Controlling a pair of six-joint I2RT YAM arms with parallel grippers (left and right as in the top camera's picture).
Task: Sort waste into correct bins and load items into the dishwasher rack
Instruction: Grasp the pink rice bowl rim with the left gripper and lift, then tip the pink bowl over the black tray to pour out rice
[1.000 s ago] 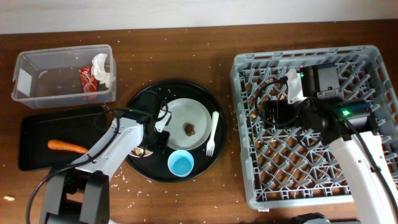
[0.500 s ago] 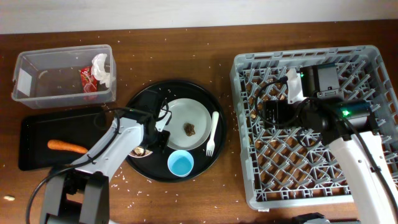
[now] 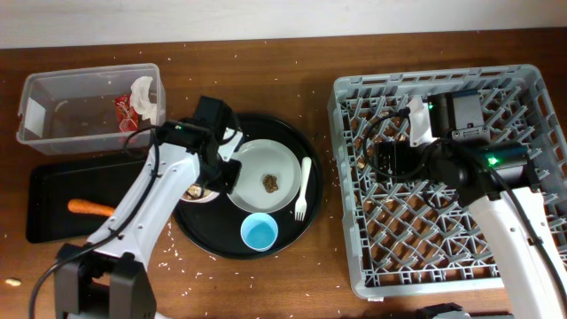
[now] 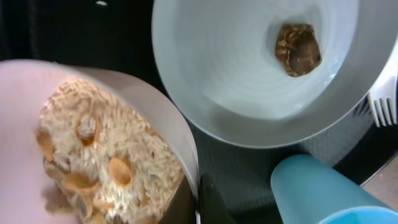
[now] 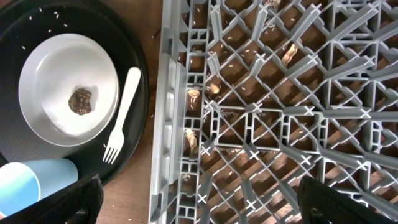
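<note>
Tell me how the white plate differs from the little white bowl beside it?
The white plate is much wider than the small white bowl. The plate holds one brown lump; the bowl is heaped with rice-like scraps. The plate lies free on the round black tray; the left gripper has its jaws closed on the bowl's rim. Both are white and round.

Dark brown wooden table [image 3: 301, 97], its grain running left to right, fills nearly the whole overhead view. Pale specks [image 3: 177, 255] lie scattered over the table top, thickest toward its near-left part. Beyond the table's far edge runs a plain white wall strip [image 3: 266, 18]. Light falls evenly across the table.
</note>
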